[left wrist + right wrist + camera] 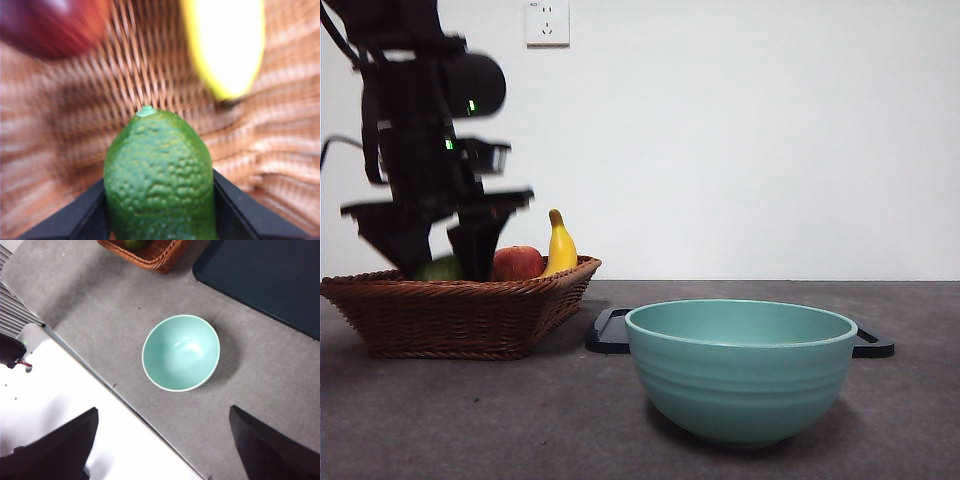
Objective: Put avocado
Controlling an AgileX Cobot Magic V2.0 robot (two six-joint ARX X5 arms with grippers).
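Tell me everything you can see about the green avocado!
The avocado is dull green with bumpy, pebbly skin and a small pale green nub at its narrow end. It sits between the two black jaws of the left pincer, which close against its sides. It is inside the woven basket, near a red apple and a yellow banana.

Basket point(460, 315) at 9 o'clock on the surface point(520, 420), holding avocado point(440, 269), apple point(518, 263), banana point(559, 246); bowl point(740, 365) at 5 o'clock, tray point(610, 333) behind.
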